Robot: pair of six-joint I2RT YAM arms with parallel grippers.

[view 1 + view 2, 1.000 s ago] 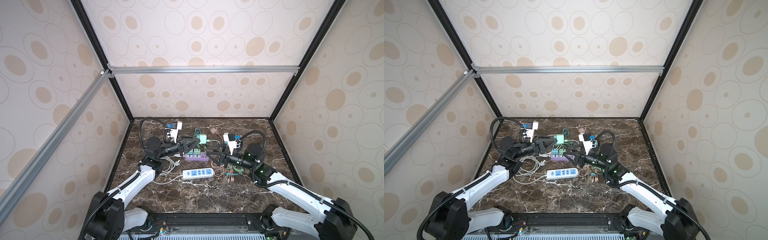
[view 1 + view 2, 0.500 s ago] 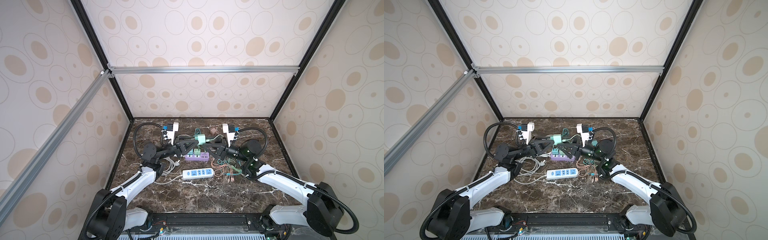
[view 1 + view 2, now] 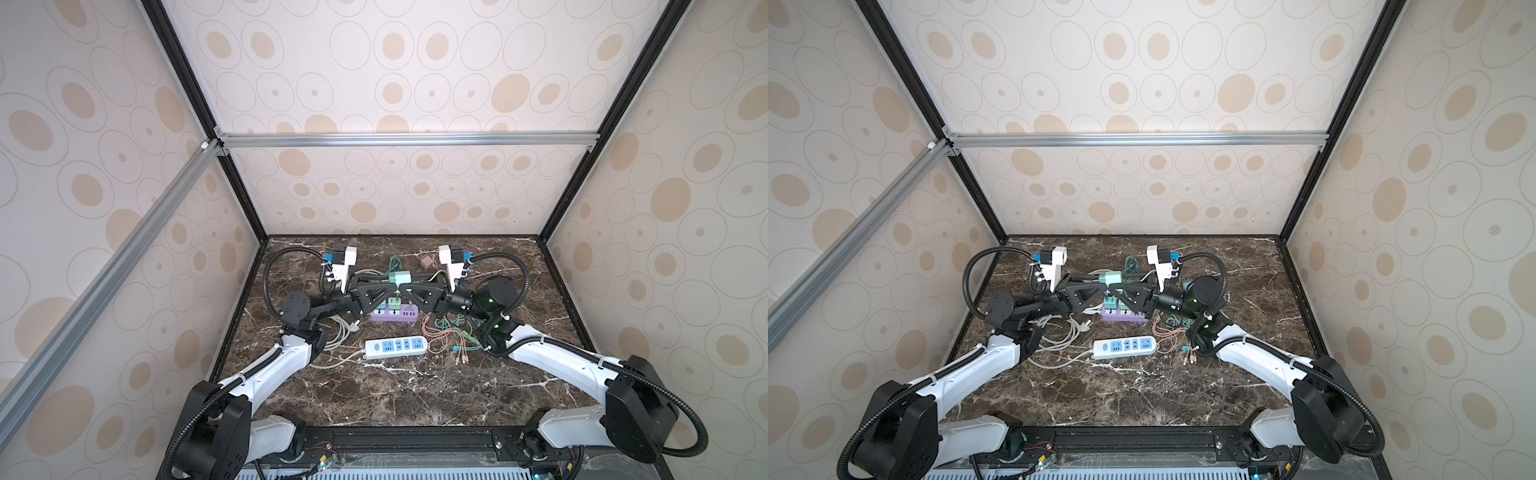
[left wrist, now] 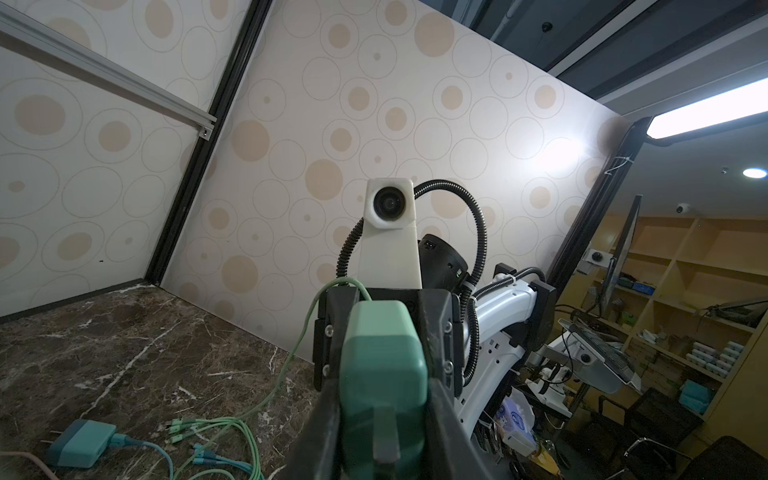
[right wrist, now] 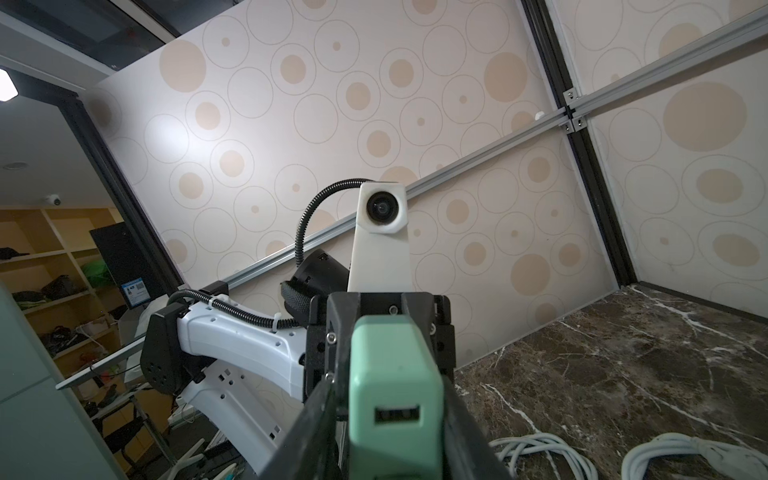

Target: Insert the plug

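The green charger is up in the air near the purple power strip on the table. It is not plugged in yet. The left hand is squeezed narrow on it. The right hand looks squeezed on it too, but that grip is hard to see. The hands meet tip to tip. If one pulls while the other holds tight, the charger could twist, slip out and fall. Its metal prong points at the left arm, not down, so it could miss the holes.
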